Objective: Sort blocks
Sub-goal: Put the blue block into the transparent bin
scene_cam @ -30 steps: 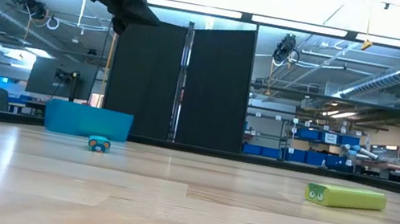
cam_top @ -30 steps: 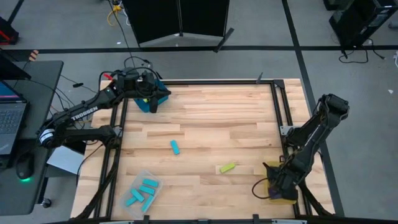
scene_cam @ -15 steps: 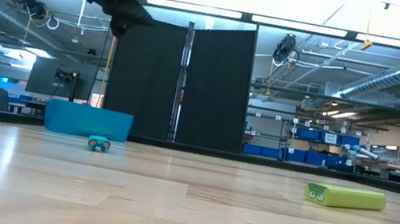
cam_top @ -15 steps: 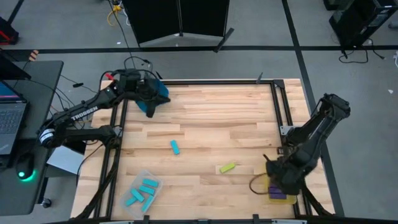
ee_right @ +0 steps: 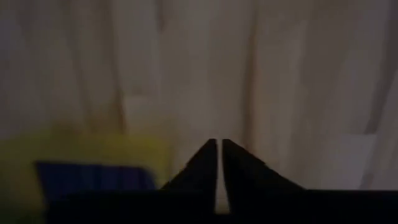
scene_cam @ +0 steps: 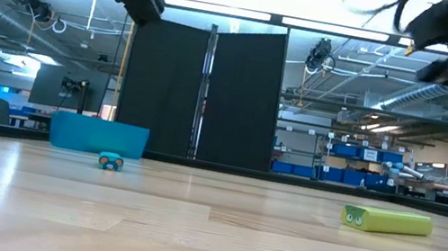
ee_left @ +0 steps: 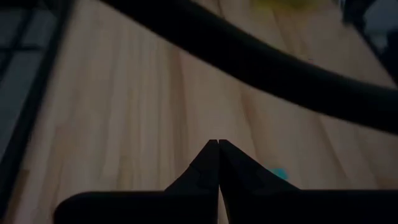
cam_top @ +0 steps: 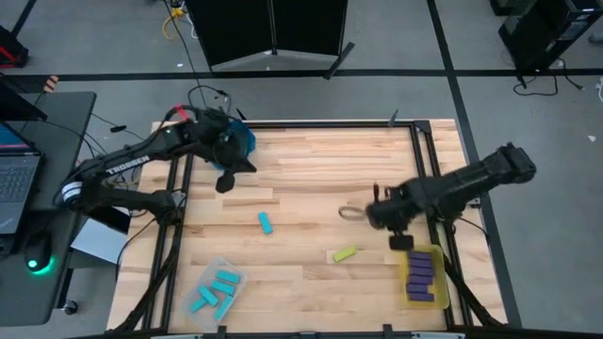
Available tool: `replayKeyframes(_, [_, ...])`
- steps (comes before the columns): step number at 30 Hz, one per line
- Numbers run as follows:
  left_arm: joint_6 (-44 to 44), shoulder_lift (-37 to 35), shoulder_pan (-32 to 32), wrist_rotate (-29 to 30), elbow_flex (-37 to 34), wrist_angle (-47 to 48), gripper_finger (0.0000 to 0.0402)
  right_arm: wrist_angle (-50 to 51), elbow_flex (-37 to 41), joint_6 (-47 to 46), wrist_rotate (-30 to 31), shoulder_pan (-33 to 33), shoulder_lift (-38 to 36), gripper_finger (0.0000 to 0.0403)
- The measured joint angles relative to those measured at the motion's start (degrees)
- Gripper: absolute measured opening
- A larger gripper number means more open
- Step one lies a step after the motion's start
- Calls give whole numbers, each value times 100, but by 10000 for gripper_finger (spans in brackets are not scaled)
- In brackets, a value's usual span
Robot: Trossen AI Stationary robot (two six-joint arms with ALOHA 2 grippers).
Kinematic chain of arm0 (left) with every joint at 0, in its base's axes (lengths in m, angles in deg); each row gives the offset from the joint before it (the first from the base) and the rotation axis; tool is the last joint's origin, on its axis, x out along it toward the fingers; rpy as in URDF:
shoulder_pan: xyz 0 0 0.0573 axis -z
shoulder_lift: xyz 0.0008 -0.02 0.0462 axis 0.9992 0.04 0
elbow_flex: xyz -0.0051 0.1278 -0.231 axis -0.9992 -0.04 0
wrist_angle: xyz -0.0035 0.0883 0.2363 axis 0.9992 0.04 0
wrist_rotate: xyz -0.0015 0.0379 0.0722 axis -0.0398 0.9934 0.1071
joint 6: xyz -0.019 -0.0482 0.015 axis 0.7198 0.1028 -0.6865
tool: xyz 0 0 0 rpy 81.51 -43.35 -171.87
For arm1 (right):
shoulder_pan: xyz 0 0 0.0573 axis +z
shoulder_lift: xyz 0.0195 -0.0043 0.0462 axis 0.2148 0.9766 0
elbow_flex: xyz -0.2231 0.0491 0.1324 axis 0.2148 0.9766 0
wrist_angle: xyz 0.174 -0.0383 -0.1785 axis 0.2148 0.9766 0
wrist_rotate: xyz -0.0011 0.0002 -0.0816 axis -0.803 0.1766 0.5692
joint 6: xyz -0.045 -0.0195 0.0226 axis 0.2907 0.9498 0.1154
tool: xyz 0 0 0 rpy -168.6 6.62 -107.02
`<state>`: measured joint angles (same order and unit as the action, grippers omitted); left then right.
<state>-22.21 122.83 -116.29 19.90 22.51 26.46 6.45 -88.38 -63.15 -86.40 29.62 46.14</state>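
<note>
A cyan block lies flat on the wooden table left of centre, also in the low view and the left wrist view. A lime green block lies flat nearer the front edge. My left gripper hangs shut and empty just in front of the blue bin. My right gripper hangs above the table right of centre, pointing down, shut with nothing between its fingers. Purple blocks lie in the yellow bin.
A clear bin with several cyan blocks stands at the near left. The blue bin stands at the far left corner. A dark frame rail runs along the table's right side. Bare wood lies between the two loose blocks and the far edge.
My right gripper has risen from over the yellow bin at the near right corner and swung toward the table's middle, leaving the purple blocks in view. My left gripper has moved from above the blue bin toward the near edge and tipped.
</note>
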Motion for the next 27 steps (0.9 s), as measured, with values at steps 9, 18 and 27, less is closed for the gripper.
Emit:
replayKeyframes(9, [-1301, 1138, 779, 787, 1103, 1762, 6, -832, 761, 1451, -92, -1891, -462, 28])
replayKeyframes(18, [-1795, 2320, 1911, 1505, 1691, 2528, 17, -831, 840, 2141, -336, -2606, -857, 14])
replayKeyframes(27, [-1942, 3291, 2662, 1781, 1685, 2607, 83, -430, 840, 2388, -862, -2811, -1240, 14])
